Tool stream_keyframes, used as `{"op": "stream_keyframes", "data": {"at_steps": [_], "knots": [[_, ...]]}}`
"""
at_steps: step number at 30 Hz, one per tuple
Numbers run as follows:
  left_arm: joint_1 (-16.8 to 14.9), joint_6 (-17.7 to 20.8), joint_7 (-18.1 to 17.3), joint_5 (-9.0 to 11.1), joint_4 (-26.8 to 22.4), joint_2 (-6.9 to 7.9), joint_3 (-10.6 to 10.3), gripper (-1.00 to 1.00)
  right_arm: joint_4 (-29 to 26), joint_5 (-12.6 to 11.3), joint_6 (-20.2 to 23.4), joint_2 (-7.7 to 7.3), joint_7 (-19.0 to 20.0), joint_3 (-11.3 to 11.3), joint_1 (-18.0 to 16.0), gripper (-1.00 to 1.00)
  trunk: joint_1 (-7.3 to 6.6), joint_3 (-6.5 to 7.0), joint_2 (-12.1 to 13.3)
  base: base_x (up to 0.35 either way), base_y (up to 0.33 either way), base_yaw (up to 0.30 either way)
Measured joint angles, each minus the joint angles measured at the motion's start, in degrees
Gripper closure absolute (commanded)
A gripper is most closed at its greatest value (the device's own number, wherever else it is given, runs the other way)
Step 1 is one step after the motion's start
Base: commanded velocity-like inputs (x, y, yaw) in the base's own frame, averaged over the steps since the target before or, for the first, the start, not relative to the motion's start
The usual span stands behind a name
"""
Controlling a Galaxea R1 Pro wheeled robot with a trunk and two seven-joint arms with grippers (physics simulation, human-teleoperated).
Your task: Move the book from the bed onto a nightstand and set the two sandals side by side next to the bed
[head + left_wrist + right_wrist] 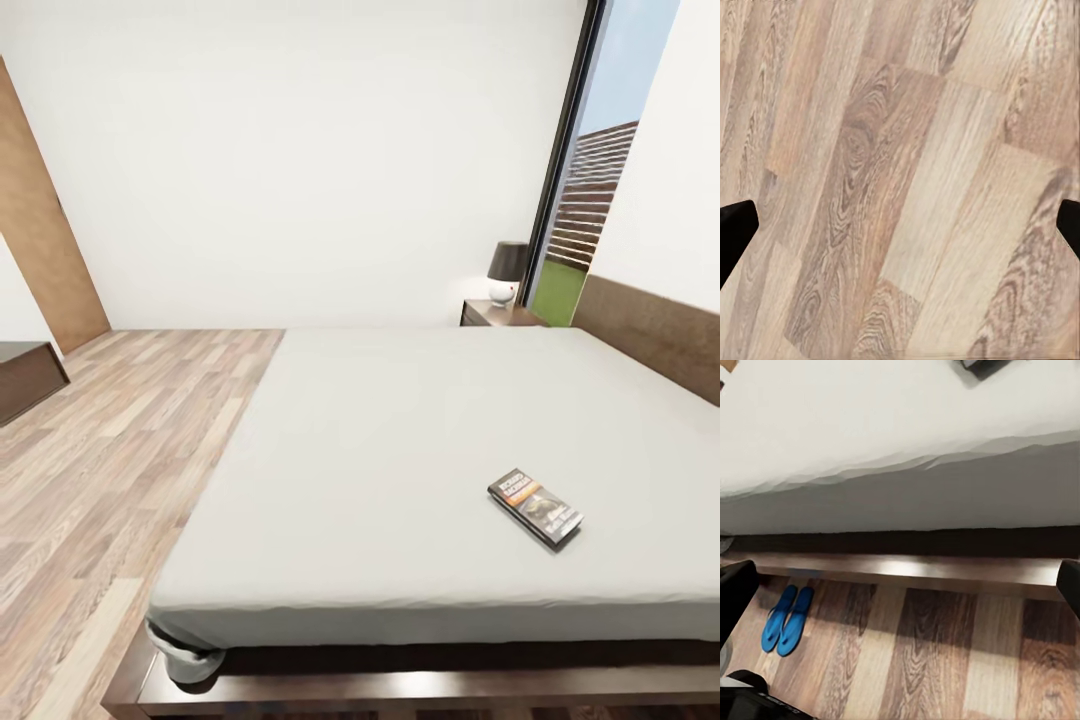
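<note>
Your book (536,507) lies flat on the bed (400,440), near its front edge toward the right corner: thin, dark cover, white lettering, an orange band. The nightstand (500,314) stands by the far corner. The sandals (787,619), bright blue, sit side by side on the floor (900,180) just beside the bed frame. Both grippers' fingers (736,592) are spread wide, holding nothing.

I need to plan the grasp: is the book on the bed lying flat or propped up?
Flat. The book lies cover-up on the bed, its whole face resting on the mattress, nothing under or against it.
</note>
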Motion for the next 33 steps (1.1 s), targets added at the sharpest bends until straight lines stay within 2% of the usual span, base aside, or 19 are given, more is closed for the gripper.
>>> {"op": "stream_keyframes", "data": {"at_steps": [8, 17, 25, 30, 33], "knots": [[1.38, -3.06, -3.44, -0.1, 0.01, -1.6, -0.13, -1.0, 0.96, 0.13, -0.37, 0.75, 0.0, 0.1, 0.12, -1.0, -1.76, 1.44, 3.21, 0.0, 0.0, 0.0], [2.15, -4.52, -4.65, -0.17, -0.09, -2.25, -0.16, -1.0, 2.04, 0.16, -0.47, 0.95, 0.02, -0.07, 0.9, -1.0, -3.74, 3.05, 6.82, 0.0, 0.0, 0.0], [2.47, -5.39, -6.98, -0.15, -0.08, -2.88, -0.13, -1.0, 4.9, 0.18, -2.67, 1.17, 0.07, -0.12, 4.27, -1.0, -5.5, 4.48, 10.03, 0.0, 0.0, 0.0], [2.52, -5.54, -7.55, -0.17, -0.11, -3.48, -0.13, -1.0, 9.21, 0.18, -5.88, 1.19, -3.75, -0.05, 5.37, -1.0, -6.59, 5.38, 12.03, 0.0, 0.0, 0.0], [2.54, -5.66, -7.74, -0.2, -0.09, -4.53, -0.2, -1.0, 13.27, 0.21, -8.67, 1.19, -6.8, 0.02, 5.79, -1.0, -7.25, 5.91, 13.23, 0.0, 0.0, 0.0]]}}
